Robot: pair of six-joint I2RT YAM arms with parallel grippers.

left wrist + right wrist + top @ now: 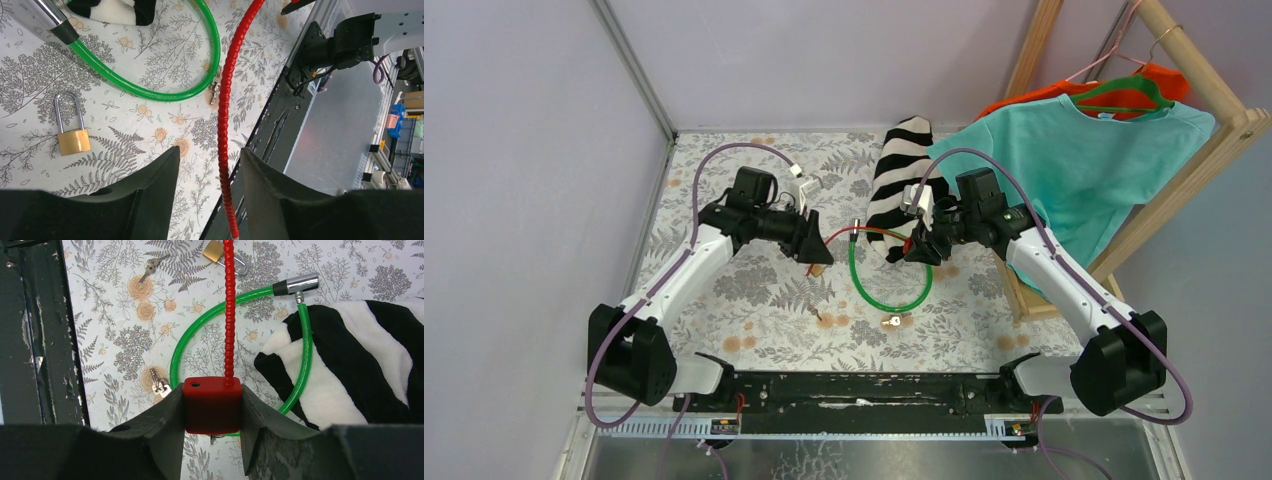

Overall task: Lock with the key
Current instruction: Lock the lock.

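Right hand clamps the red lock body to steady it, while the left hand stands open astride the red cable, seemingly to guide its free end.

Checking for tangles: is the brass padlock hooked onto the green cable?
No, the brass padlock lies by itself, apart from the green cable.

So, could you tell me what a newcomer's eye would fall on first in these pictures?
Most likely the red lock body clamped in the right fingers, with its ribbed red cable stretching across to pass between the left fingers. After that, the green cable lock looped on the floral table beneath, and the teal shirt hanging at the far right.
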